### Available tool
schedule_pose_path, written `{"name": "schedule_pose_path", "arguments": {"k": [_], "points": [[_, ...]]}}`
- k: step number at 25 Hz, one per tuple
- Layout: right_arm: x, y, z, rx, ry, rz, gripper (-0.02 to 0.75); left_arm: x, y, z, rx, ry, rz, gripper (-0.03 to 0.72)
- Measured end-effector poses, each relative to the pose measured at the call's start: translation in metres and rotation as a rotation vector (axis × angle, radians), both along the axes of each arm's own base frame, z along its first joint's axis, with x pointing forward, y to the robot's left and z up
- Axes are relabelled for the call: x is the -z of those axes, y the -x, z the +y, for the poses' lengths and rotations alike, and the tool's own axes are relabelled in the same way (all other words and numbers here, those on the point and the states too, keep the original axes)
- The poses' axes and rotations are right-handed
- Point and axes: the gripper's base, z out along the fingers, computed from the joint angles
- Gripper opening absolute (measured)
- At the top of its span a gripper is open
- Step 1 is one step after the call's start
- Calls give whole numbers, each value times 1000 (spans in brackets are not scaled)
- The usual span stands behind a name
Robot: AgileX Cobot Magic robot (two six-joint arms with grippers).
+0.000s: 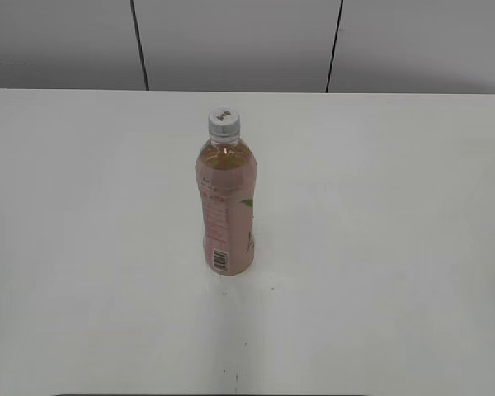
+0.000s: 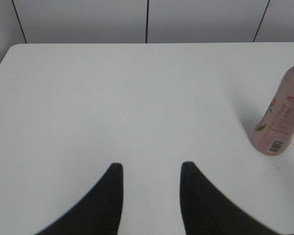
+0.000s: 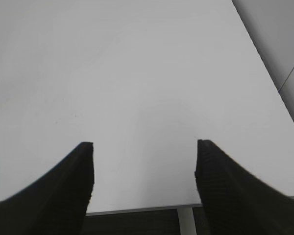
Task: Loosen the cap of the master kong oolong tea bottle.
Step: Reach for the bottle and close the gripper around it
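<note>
The master kong oolong tea bottle (image 1: 227,210) stands upright in the middle of the white table (image 1: 379,247), with its pale pink label and barcode facing me. Its light-grey ribbed cap (image 1: 223,122) sits on top. The bottle's lower part also shows at the right edge of the left wrist view (image 2: 281,117); the cap is out of that view. My left gripper (image 2: 151,169) is open and empty, well to the left of the bottle. My right gripper (image 3: 144,147) is open and empty over the table's near edge. Neither gripper shows in the exterior view.
A grey panelled wall (image 1: 239,41) runs behind the table's far edge. The table's right edge (image 3: 264,63) and front edge with a white leg (image 3: 186,223) show in the right wrist view.
</note>
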Motion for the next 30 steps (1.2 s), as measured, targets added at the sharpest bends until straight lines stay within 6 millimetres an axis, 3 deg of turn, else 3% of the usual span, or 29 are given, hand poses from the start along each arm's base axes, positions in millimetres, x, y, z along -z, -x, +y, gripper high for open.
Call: {"name": "schedule_pose_path", "arguments": {"k": [30], "points": [[0, 0, 0, 0, 0, 0, 493, 0, 0, 0, 0, 0, 0, 241]]}}
